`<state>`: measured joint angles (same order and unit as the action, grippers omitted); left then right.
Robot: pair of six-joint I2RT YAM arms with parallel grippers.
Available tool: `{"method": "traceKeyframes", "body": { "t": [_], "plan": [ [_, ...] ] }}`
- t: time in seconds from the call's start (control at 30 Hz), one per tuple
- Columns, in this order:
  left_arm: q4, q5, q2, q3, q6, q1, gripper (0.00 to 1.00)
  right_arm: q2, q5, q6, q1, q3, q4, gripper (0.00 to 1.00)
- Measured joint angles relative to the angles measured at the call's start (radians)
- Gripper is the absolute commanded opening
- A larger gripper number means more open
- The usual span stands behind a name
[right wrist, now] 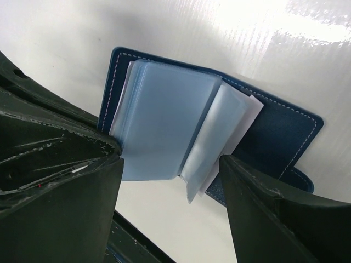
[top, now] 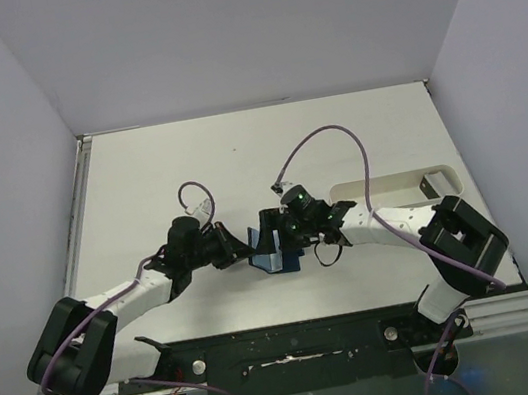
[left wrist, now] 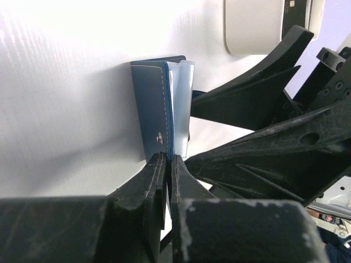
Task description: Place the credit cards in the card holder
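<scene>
The card holder (right wrist: 274, 137), a navy blue folding wallet, lies open with its light blue pockets (right wrist: 159, 126) fanned out. My left gripper (left wrist: 167, 158) is shut on the edge of its navy cover (left wrist: 149, 104). My right gripper (right wrist: 171, 160) stands open over the pockets, one finger on either side of them, holding nothing. In the top view both grippers meet at the card holder (top: 272, 255) at the table's middle. The credit cards show only as a pale block with a dark side at the right end of the tray.
A long white oblong tray (top: 384, 185) lies on the table to the right, behind the right arm; it is also in the left wrist view, tray (left wrist: 249, 30). Cables loop above both wrists. The black base bar runs along the near edge.
</scene>
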<state>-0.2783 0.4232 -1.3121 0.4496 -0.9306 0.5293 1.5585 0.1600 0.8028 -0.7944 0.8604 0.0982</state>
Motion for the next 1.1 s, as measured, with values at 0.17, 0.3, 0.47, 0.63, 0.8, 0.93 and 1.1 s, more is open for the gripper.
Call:
{"method": "traceKeyframes", "body": {
  "t": [0.17,0.3,0.47,0.63,0.8,0.93,1.1],
  "plan": [
    [0.014,-0.013,0.003,0.0,0.003,-0.001,0.0,0.023,0.017,0.003,-0.007,0.004,0.0,0.73],
    [0.016,-0.026,0.004,0.0,0.002,-0.001,0.0,0.039,0.018,0.003,-0.008,0.004,0.0,0.74],
    [0.015,-0.027,0.005,0.0,0.002,-0.001,0.0,0.041,0.018,0.003,-0.012,0.004,0.0,0.78],
    [0.015,-0.031,0.005,0.0,-0.003,-0.001,0.0,0.038,0.025,0.003,-0.015,0.004,-0.006,0.79],
    [0.014,-0.031,0.005,0.0,-0.009,-0.001,0.0,0.038,0.038,0.003,-0.019,0.003,-0.016,0.8],
    [0.013,-0.031,0.005,-0.002,-0.01,-0.001,0.0,0.039,0.043,0.003,-0.019,0.003,-0.018,0.77],
    [0.013,-0.032,0.005,-0.002,-0.01,-0.001,0.0,0.039,0.032,0.003,-0.019,0.003,-0.015,0.74]
  ]
}}
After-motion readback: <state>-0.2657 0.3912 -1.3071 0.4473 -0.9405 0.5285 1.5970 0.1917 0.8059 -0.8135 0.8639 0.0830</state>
